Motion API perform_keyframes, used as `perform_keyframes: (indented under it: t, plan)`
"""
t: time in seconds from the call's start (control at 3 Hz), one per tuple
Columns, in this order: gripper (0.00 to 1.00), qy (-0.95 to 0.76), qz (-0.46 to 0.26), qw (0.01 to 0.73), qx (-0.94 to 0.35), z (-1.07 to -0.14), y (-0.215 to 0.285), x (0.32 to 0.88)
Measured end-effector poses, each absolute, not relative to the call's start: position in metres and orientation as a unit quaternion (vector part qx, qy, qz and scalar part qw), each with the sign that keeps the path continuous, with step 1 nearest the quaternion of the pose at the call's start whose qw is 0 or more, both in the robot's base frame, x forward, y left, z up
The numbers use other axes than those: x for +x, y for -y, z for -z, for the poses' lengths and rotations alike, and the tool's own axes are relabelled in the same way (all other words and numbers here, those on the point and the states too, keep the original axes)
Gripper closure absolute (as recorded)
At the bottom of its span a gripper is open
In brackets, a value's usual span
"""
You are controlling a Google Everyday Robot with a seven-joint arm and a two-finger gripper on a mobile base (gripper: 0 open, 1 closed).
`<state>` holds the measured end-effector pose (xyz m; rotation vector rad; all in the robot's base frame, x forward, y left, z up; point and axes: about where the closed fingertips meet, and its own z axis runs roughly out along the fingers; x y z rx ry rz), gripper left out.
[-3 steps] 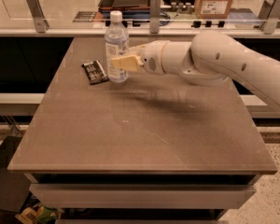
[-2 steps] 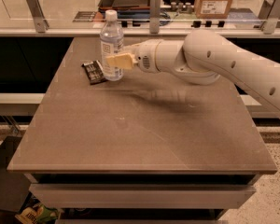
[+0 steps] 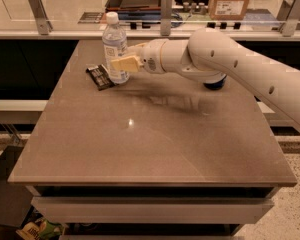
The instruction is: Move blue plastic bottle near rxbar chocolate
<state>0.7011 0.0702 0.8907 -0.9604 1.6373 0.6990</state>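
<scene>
Gripping the upright blue plastic bottle [image 3: 114, 40] toward the desk's [image 3: 155, 144] 11 o'clock corner, the end effector [image 3: 123, 57] is clamped on it; the rxbar chocolate [image 3: 100, 77] lies just beside, at the bottle's 8 o'clock.

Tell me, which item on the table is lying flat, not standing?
The rxbar chocolate, the small dark wrapper at the far left. The blue plastic bottle beside it stands upright in the gripper.

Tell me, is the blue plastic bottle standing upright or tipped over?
Upright: the blue plastic bottle stands vertical with its white cap on top, beside the rxbar chocolate. The hand grips it at the label.
</scene>
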Motion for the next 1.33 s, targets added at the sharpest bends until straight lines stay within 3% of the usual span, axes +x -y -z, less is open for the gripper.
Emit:
perform_keyframes:
  t: [0.67, 1.33]
  plan:
    - [1.0, -0.677, -0.261, 0.53, -0.44, -0.891, -0.056, 0.719]
    - [1.0, -0.704, -0.308, 0.481, -0.421, -0.874, -0.059, 0.708]
